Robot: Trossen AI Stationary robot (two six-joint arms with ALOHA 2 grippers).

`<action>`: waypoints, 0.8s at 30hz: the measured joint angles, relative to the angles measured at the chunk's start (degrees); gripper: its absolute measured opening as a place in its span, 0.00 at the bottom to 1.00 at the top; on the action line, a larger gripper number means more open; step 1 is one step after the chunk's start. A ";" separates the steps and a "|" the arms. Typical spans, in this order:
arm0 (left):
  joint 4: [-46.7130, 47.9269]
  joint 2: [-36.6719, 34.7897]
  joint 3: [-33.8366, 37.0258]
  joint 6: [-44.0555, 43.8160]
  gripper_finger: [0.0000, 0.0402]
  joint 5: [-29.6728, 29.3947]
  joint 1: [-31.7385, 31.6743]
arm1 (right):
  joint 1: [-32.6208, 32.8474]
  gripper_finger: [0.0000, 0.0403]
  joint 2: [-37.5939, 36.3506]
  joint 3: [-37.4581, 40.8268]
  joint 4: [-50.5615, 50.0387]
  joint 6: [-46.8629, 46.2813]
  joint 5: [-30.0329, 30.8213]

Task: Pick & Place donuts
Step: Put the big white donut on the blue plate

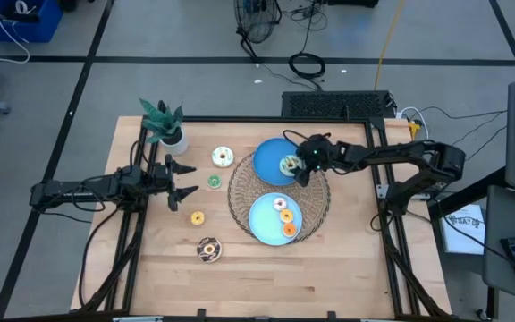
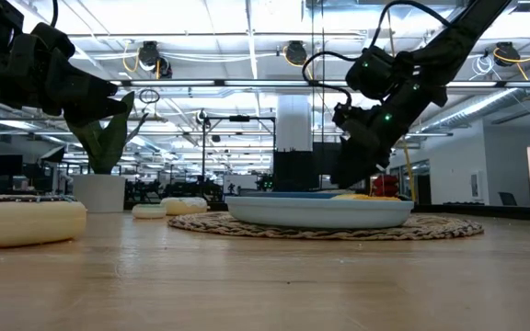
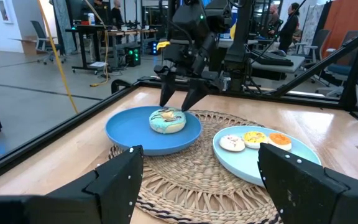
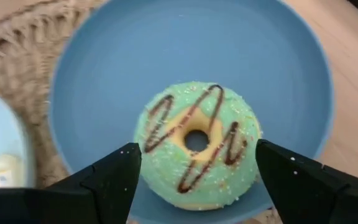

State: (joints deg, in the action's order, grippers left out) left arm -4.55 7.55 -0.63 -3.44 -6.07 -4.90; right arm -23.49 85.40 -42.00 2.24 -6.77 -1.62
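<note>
The teal donut (image 4: 196, 144) lies flat, hole upward, brown icing squiggles across its top, off-centre on the darker blue plate (image 1: 266, 164); being round, it has no long axis to speak of. The right pincer (image 3: 180, 99) stands directly over it, fingers spread apart and released, one tip to each side. That plate and a lighter blue plate (image 1: 263, 221) sit on a woven mat (image 1: 240, 199); the lighter plate holds three donuts (image 3: 255, 139), white, yellowish and orange. Four more donuts lie on the bare table (image 1: 266, 277): white (image 1: 223, 157), green (image 1: 214, 182), orange (image 1: 197, 217), chocolate (image 1: 208, 249). The left pincer (image 1: 189, 179) hangs released beside them, grasping nothing. In the low view the plate rim hides most of the donuts.
</note>
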 joint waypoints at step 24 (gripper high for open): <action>0.01 0.00 -0.01 0.02 0.77 0.01 0.01 | 8.05 0.75 -24.48 0.00 -11.67 -3.54 -3.02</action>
State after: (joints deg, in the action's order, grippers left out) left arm -4.54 7.55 -0.64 -3.42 -6.07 -4.89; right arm -15.44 60.91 -42.00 -9.43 -10.31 -4.64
